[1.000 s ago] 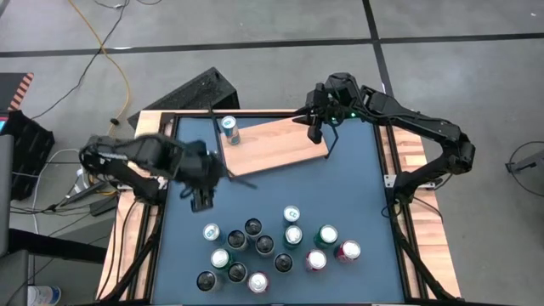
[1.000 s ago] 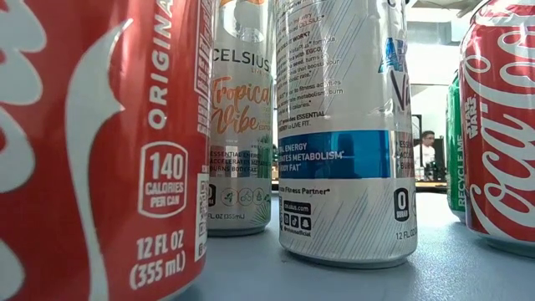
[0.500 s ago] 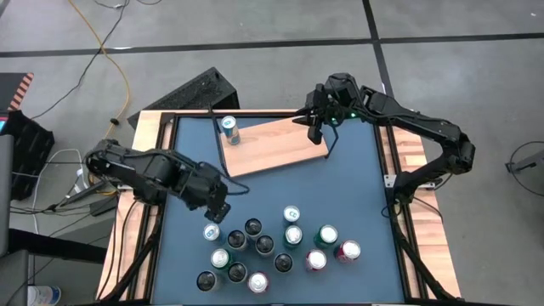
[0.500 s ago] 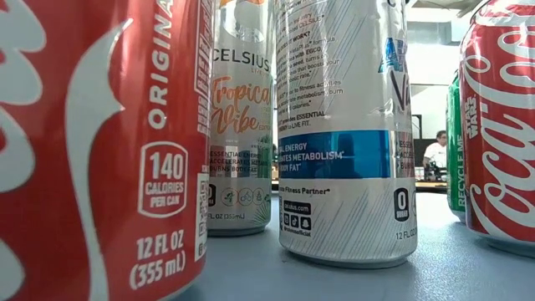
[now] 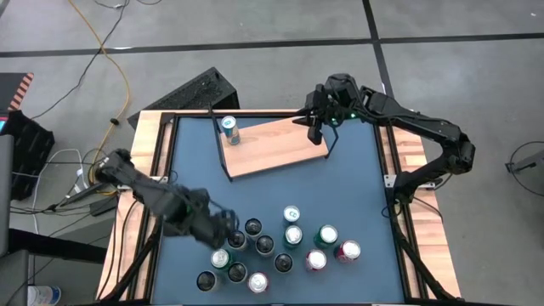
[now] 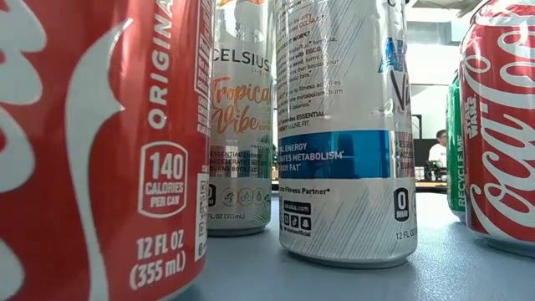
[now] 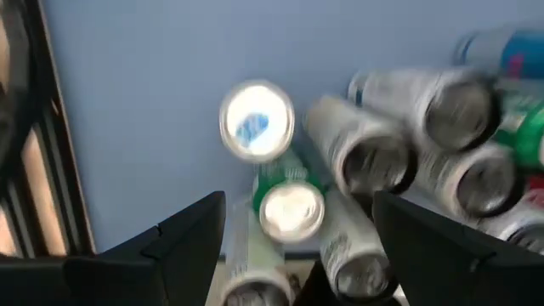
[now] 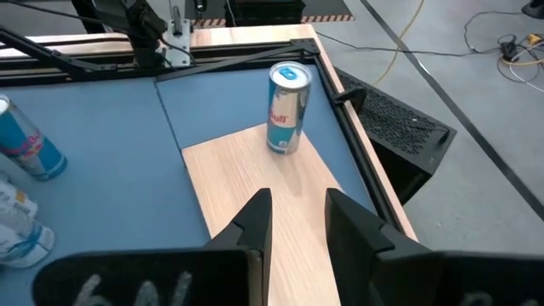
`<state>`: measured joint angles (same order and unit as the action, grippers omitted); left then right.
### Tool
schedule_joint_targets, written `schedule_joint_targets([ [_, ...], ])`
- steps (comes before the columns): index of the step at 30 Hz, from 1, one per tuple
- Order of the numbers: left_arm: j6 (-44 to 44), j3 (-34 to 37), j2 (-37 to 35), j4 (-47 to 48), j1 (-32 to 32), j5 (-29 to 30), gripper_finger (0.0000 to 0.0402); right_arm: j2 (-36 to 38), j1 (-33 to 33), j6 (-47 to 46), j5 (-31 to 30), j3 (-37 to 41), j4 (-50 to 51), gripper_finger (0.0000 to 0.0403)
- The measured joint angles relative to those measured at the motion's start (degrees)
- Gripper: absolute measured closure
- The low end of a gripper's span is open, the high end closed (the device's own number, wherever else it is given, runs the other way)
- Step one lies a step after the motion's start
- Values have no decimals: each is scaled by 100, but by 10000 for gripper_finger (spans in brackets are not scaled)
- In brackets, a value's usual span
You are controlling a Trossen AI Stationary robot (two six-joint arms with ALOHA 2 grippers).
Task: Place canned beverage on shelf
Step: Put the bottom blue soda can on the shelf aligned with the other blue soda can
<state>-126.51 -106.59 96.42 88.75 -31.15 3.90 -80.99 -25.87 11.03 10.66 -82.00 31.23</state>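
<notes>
While spread wide, left hand (image 5: 223, 228) over cans (image 5: 255, 246)

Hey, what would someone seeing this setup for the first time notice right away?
Probably the cluster of cans at the near end of the blue table, with the open left gripper at its left edge. Next, the lone can upright on the shelf at the far end, the right gripper hovering over the shelf's other end.

Blue desk (image 5: 357, 183) carries a cluster of upright cans (image 5: 272, 246) and the wooden shelf (image 5: 276, 144), bearing one blue-and-silver can (image 5: 229, 129).
</notes>
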Motion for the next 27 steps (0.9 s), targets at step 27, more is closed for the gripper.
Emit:
schedule_joint_targets([
  [27, -1366, 2, 485, 112, -150, 604, 118, 0, 149, -194, 2, 0, 56, 308],
])
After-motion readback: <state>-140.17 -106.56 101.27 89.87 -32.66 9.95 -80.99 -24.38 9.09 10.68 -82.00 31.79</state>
